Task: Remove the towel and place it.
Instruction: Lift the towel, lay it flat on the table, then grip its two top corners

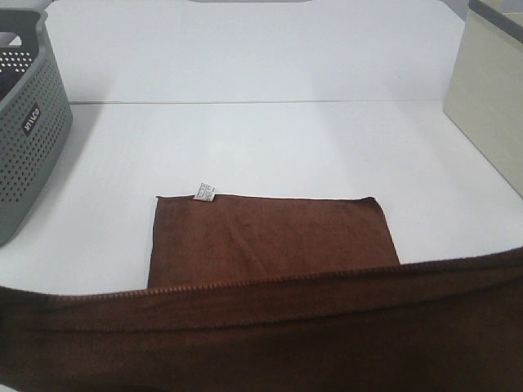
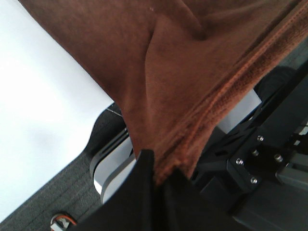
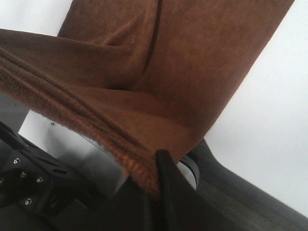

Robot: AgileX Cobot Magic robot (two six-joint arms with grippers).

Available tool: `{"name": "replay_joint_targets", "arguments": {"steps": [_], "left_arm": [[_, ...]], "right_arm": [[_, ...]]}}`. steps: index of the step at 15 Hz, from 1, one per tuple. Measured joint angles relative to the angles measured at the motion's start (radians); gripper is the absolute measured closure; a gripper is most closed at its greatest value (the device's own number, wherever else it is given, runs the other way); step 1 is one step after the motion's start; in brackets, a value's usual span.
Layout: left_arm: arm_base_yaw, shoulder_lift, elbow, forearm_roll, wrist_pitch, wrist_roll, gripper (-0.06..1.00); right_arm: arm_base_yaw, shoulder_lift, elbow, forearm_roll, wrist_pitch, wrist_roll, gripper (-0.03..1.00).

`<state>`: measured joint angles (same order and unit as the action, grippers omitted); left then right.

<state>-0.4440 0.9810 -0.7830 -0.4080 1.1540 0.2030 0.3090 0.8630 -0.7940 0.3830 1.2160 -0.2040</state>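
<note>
Pinching the towel (image 2: 183,72) by its hemmed edge, my left gripper (image 2: 158,175) has its fingers pressed together on the cloth, and my right gripper (image 3: 155,185) clamps the same hem further along. The lifted edge spans between them (it fills the bottom of the high view), while the far end lies flat on the white table (image 1: 270,139), white tag (image 1: 205,192) showing. A grey perforated basket (image 1: 29,139) stands left, cut off by the frame, with a beige box (image 1: 490,98) to the right. The high view hides my arms, and the basket's label is unreadable
</note>
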Motion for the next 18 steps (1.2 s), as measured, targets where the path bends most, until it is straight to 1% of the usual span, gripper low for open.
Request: {"name": "replay_joint_targets", "arguments": {"steps": [3,7,9,10,11,13,16,18], "left_arm": [[0.000,0.113,0.011,-0.001,0.011,0.053,0.94],[0.001,0.251,0.014,0.002,0.023,0.075,0.94],[-0.001,0.312,0.014,-0.001,0.027,0.083,0.94],[-0.022,0.339,0.014,0.000,0.027,0.086,0.94],[-0.086,0.390,0.014,0.010,0.031,0.085,0.94],[-0.162,0.471,0.014,0.016,0.031,0.055,0.94],[-0.245,0.560,-0.017,0.016,-0.009,0.018,0.94],[-0.293,0.612,-0.060,-0.016,-0.037,0.011,0.94]], "right_arm": [[-0.007,0.056,0.065,0.020,-0.002,0.001,0.96],[-0.009,0.176,0.156,0.055,-0.002,-0.003,0.96],[-0.009,0.244,0.173,0.060,-0.002,-0.013,0.96],[-0.009,0.275,0.173,0.059,-0.003,-0.019,0.96],[-0.010,0.324,0.173,0.053,-0.003,-0.022,0.96],[-0.010,0.375,0.173,0.060,-0.003,-0.041,0.96],[-0.010,0.451,0.176,0.105,-0.064,-0.085,0.96],[0.015,0.513,0.182,0.117,-0.102,-0.108,0.95]]}}
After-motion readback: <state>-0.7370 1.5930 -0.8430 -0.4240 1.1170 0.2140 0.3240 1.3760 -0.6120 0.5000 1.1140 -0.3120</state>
